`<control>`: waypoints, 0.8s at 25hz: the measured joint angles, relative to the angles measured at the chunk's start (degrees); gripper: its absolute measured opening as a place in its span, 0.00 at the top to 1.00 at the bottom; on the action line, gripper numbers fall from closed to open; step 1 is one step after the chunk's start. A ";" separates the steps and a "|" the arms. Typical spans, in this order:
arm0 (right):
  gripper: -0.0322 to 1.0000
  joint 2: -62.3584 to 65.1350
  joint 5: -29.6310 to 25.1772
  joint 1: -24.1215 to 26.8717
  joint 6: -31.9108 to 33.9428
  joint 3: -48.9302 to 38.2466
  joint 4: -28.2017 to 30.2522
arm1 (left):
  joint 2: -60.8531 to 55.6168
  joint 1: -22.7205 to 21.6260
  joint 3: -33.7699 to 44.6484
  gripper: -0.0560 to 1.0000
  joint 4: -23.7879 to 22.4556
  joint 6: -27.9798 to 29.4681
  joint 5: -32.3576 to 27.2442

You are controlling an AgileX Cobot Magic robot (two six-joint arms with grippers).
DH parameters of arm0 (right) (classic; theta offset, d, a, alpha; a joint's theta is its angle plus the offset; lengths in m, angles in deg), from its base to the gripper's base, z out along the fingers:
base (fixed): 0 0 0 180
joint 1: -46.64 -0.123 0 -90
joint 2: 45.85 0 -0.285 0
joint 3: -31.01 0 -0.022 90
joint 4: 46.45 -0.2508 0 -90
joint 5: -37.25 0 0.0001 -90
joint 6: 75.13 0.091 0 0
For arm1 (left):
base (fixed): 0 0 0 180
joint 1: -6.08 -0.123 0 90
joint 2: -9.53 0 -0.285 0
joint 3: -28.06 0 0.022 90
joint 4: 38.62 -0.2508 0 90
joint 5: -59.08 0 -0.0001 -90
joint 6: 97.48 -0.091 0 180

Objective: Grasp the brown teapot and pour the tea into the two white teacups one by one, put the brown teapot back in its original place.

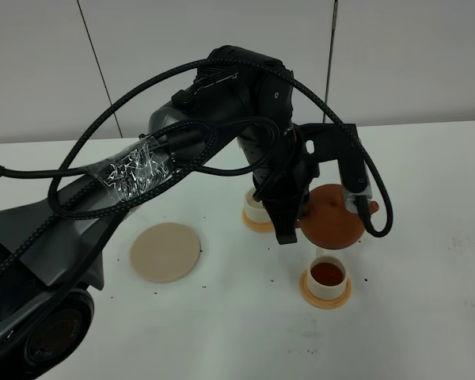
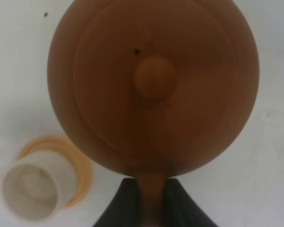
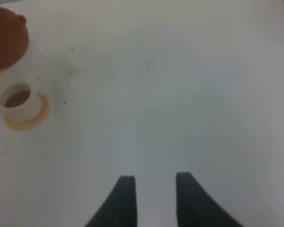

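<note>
I find the squat, round brown clay teapot off its resting place and held by the left gripper. Its two dark fingers are clenched on the loop handle, one on each side. In the left wrist view I look straight onto the lid and its small knob. From the high camera the pot sits to the right of the farther cup and just behind the nearer one. I cannot tell its height over the table or its tilt with any certainty.

The nearer cream-white cylindrical cup stands on a small round orange coaster, just in front of the pot, and holds dark reddish-brown liquid. The farther cream-white cup stands on its own orange coaster, just behind the left gripper and partly hidden by it. The left wrist view shows its inside as pale, but it is too blurred for me to judge the contents.

The flat round beige disc coaster lies on the white table, well apart from the pot, toward the left of the high view.

The right gripper hangs over the tabletop with its jaws released. Its fingers stand apart, table surface shows between them, and it grasps nothing. It is well apart from the teapot and the filled cup, both seen at a distance in its wrist view.

Small dark specks are scattered on the table around the cups.
</note>
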 joint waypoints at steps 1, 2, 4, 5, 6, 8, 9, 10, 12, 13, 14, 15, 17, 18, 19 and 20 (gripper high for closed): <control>0.77 0.00 0.00 0.00 0.00 0.00 0.00 | -0.26 -0.24 0.00 0.78 -0.59 -0.23 0.00; 0.77 0.00 0.00 0.00 0.00 0.00 0.00 | -0.82 -0.48 0.00 0.78 -0.75 -0.54 0.00; 0.77 0.00 0.00 0.00 0.00 0.00 0.00 | -2.16 -1.57 0.00 0.78 -0.94 -1.35 0.00; 0.77 0.00 0.00 0.00 0.00 0.00 0.00 | -3.21 -2.15 0.00 0.78 -0.99 -1.92 0.00; 0.77 0.00 0.00 0.00 0.00 0.00 0.00 | -4.19 -2.96 0.00 0.78 -0.99 -2.21 0.00; 0.77 0.00 0.00 0.00 0.00 0.00 0.00 | -6.54 -4.98 0.00 0.78 -1.05 -2.51 0.00; 0.77 0.00 0.00 0.00 0.00 0.00 0.00 | -7.59 -5.90 0.00 0.78 -1.05 -2.58 0.00; 0.77 0.00 0.00 0.00 0.00 0.00 0.00 | -8.29 -7.09 0.00 0.78 -1.10 -2.58 0.00; 0.77 0.00 0.00 0.00 0.00 0.00 0.00 | -9.46 -9.34 0.00 0.78 -1.32 -2.65 0.00; 0.77 0.00 0.00 0.00 0.00 0.00 0.00 | -9.73 -10.21 0.00 0.78 -1.46 -2.73 0.00; 0.77 0.00 0.00 0.00 0.00 0.00 0.00 | -9.90 -11.05 0.00 0.78 -1.52 -3.10 0.00; 0.77 0.00 0.00 0.00 0.00 0.00 0.00 | -9.95 -11.77 0.00 0.78 -1.62 -3.63 0.00; 0.76 0.00 0.00 0.00 0.00 0.00 0.00 | -9.95 -12.62 0.70 0.78 -1.58 -5.21 0.00; 0.76 0.00 0.00 0.00 0.00 0.00 0.00 | -9.99 -12.84 1.52 0.78 -1.58 -6.22 0.05; 0.76 0.00 0.00 0.00 0.00 0.00 0.00 | -9.99 -12.97 2.54 0.78 -1.58 -7.38 0.05; 0.76 0.00 0.00 0.00 0.00 0.00 0.00 | -9.99 -13.02 3.53 0.78 -1.58 -8.36 0.05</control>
